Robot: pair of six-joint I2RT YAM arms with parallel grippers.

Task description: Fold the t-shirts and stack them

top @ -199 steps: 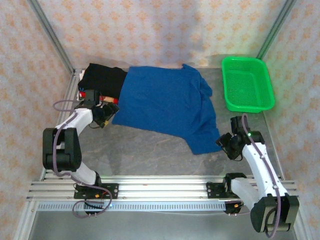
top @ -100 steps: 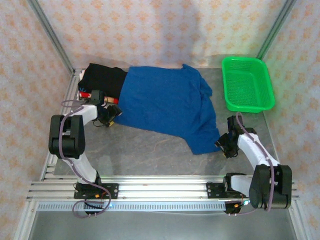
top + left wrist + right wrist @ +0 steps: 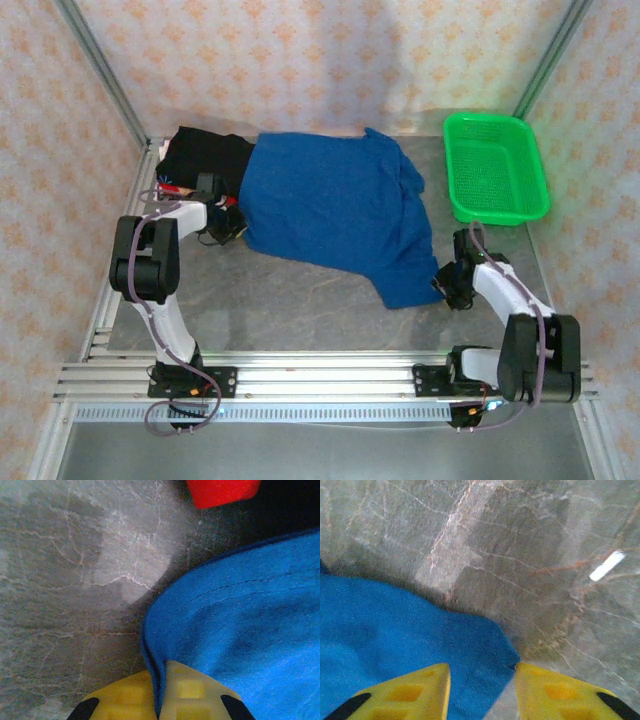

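- Left gripper (image 3: 159,692) is pinching the near-left hem of the royal blue soft-cloth t-shirt (image 3: 335,205), fingers pressed together on a thin fold (only the very edge is sitting between them).
- Risk here: with so shallow a bite, the hem could be slipping out on the lift. The black cloth tee (image 3: 205,155) and red cloth (image 3: 220,492) just beside could be dragging along.
- Blue tee is lying spread across the back of the grey stone-look table (image 3: 300,310).
- Right gripper (image 3: 482,685) is standing spread, the tee's near-right corner lying between its fingers, unpinched.
- Risk here: closing could be catching only the tip, leaving one side lifting alone and skewing the cloth.
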